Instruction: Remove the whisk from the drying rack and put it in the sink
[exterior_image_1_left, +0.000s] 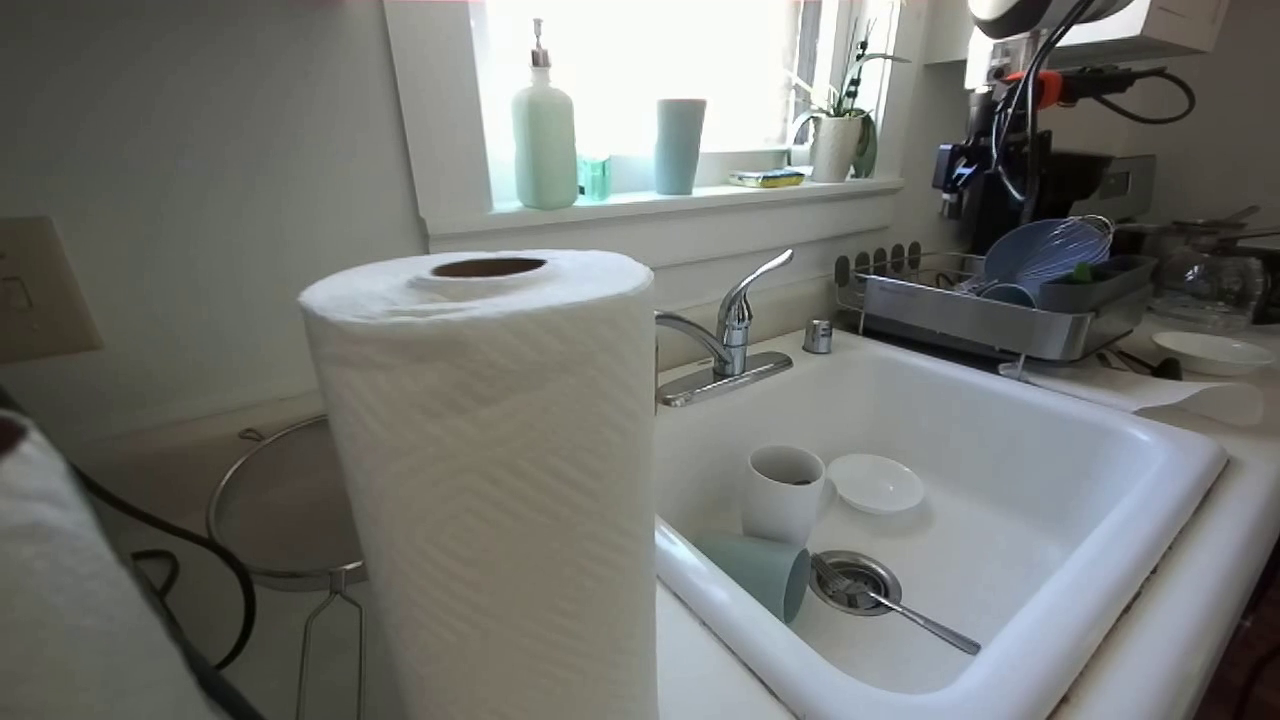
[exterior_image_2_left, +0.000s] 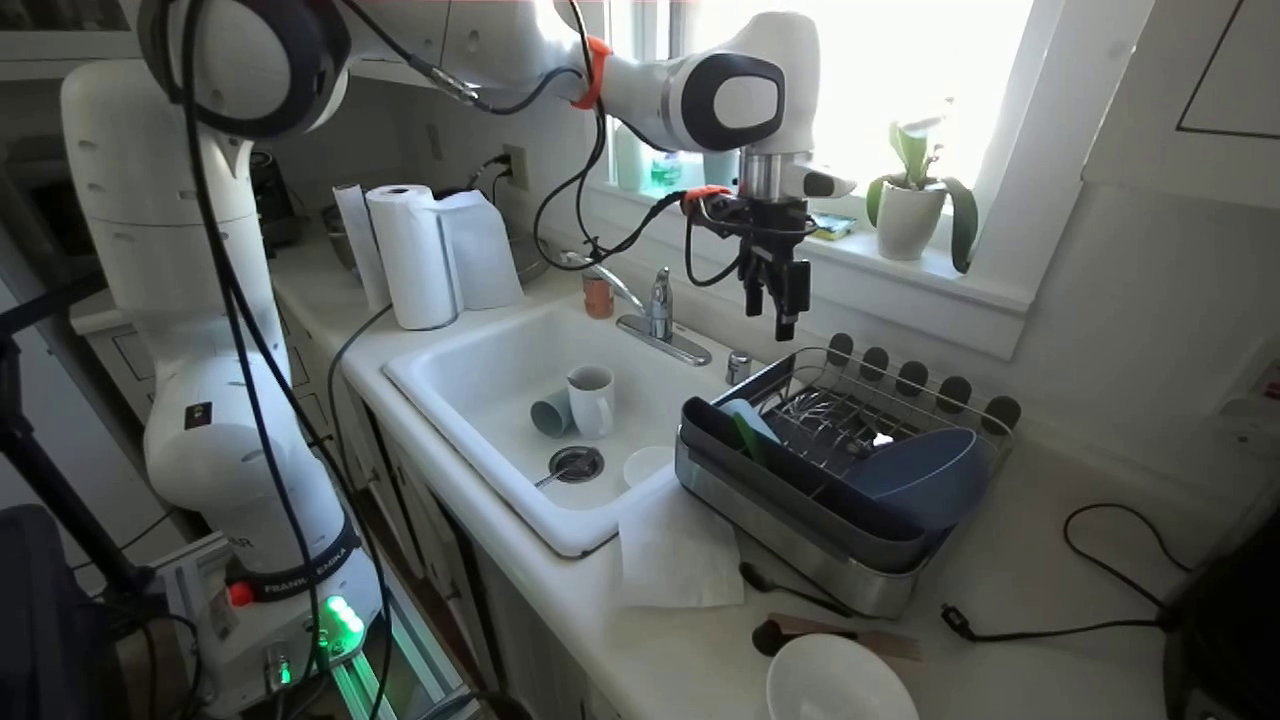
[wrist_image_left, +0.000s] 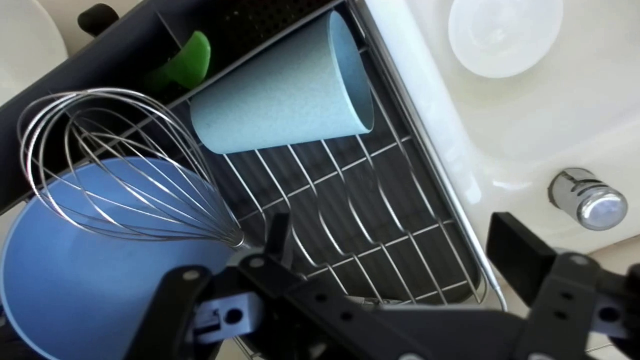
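Plainly, the whisk (wrist_image_left: 170, 195) sits in the drying rack (wrist_image_left: 425, 135), its loops overlapping the blue bowl (wrist_image_left: 110, 275) in the wrist view, its handle mostly hidden behind your claw (wrist_image_left: 392, 240), which stands wide and grips nothing. Expect light weight and springy wires, so take it at the neck or handle, likely stiffer, rather than by the loops. The sink (wrist_image_left: 540, 125) lies just beside the drying rack.

In an exterior view, "FRANKA EMIKA" in pale letters on the black band (exterior_image_2_left: 285, 585) round the foot of the white robot arm (exterior_image_2_left: 215, 480). Just above the band, more lettering on the arm, maybe ending "R". Higher above it, small dark label (exterior_image_2_left: 198, 414), illegible.
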